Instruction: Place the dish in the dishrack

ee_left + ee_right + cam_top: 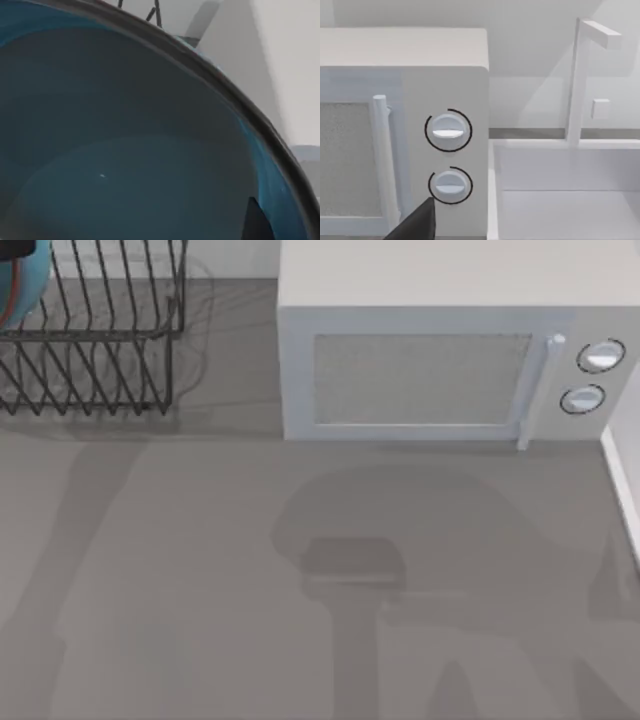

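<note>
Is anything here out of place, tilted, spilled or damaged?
Nothing looks spilled or broken. The dish is at the top view's far left edge, at the dishrack, standing on edge rather than lying flat; whether it rests between the tines cannot be told. The microwave is shut and sits square.

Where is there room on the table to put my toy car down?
The big grey stretch of table in front of the microwave and the dishrack is bare. There is also a narrow bare strip between the dishrack and the microwave. The back is crowded: the dishrack with the blue bowl at back left, the microwave filling the rest.
</note>
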### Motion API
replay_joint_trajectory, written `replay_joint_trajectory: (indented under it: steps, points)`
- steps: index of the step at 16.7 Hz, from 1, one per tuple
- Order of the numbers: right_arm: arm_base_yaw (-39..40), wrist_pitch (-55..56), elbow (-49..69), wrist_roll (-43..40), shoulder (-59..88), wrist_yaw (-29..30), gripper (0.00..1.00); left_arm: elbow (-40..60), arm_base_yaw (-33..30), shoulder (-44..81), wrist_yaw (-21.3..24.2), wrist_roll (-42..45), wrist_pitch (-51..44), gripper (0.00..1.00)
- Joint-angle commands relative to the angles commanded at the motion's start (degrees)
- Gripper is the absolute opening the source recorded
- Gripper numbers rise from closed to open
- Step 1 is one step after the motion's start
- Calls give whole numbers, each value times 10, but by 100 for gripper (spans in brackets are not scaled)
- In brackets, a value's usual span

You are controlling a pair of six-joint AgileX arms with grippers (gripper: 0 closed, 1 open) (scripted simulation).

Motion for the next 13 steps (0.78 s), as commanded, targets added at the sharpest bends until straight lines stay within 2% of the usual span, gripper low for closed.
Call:
replay_joint_trajectory:
  steps: [3, 6, 9, 13]
  points:
    - [0, 0, 0, 0, 0, 0, 100, -81, 91, -96, 21, 76, 144, 0]
    - [0, 0, 0, 0, 0, 0, 100, -141, 164, -178, 39, 132, 247, 0]
    - [0, 0, 0, 0, 0, 0, 100, -171, 204, -226, 49, 160, 297, 0]
    - [0, 0, 0, 0, 0, 0, 100, -173, 207, -230, 50, 163, 301, 0]
